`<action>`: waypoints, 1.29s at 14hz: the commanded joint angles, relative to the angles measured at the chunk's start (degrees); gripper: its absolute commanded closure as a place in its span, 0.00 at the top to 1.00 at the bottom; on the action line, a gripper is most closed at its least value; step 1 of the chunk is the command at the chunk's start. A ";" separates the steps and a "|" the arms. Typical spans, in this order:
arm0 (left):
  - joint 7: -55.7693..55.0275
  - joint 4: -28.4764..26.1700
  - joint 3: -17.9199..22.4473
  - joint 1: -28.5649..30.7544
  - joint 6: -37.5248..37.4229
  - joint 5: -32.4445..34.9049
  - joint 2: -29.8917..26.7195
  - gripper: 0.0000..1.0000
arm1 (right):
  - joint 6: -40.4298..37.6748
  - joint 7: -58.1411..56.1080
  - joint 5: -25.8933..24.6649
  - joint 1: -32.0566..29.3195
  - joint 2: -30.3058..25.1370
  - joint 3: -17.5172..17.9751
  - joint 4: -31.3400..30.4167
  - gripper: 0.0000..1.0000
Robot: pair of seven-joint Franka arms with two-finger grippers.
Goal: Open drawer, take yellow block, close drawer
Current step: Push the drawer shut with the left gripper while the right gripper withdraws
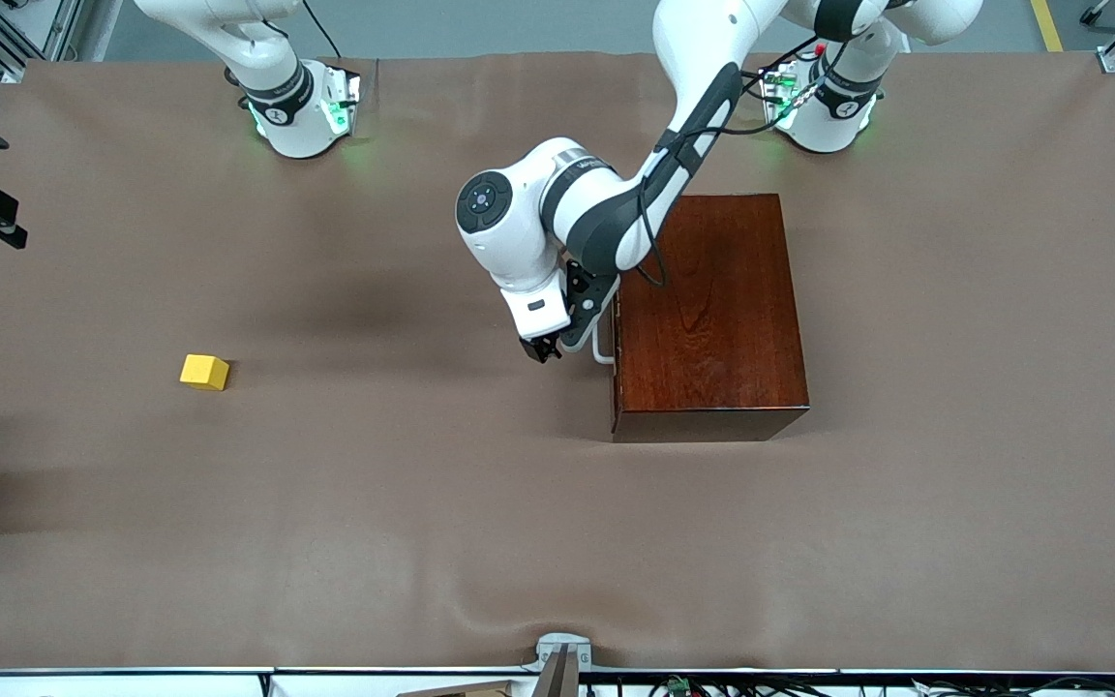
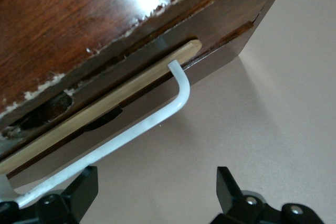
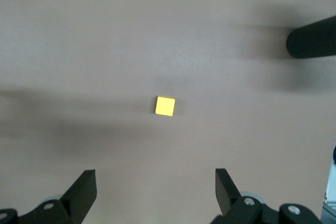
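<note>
Covering the whole scene, the brown worktop (image 1: pixel 422 523) carries a dark wooden box (image 1: pixel 712 310) toward the left arm's end, its drawer (image 2: pixel 121 95) nearly shut, showing a thin pale edge. The left pincer (image 1: pixel 546 348) hangs spread wide, empty, by the white loop handle (image 2: pixel 157 121). The right pincer (image 3: pixel 156 195), also spread and empty, hovers above the yellow block (image 1: pixel 204 372), which lies on the worktop toward the right arm's end.

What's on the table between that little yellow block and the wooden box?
Only the left gripper, open at the drawer handle; the front view shows bare tablecloth from there to the yellow block.
</note>
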 commanded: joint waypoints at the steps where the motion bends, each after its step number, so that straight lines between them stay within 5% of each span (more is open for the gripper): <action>1: 1.38 -0.53 0.30 1.30 -2.51 0.85 -1.67 1.00 | -1.72 -0.75 -0.30 0.33 0.56 0.80 2.90 1.00; 8: 11.03 -0.53 0.39 3.93 -1.72 -0.74 -15.09 1.00 | -3.22 -0.92 -0.21 -0.10 1.10 0.72 2.73 1.00; 18: 40.01 -3.16 0.30 19.12 -14.37 -0.73 -29.96 1.00 | -3.75 -0.92 -0.12 -0.19 1.10 0.72 2.65 1.00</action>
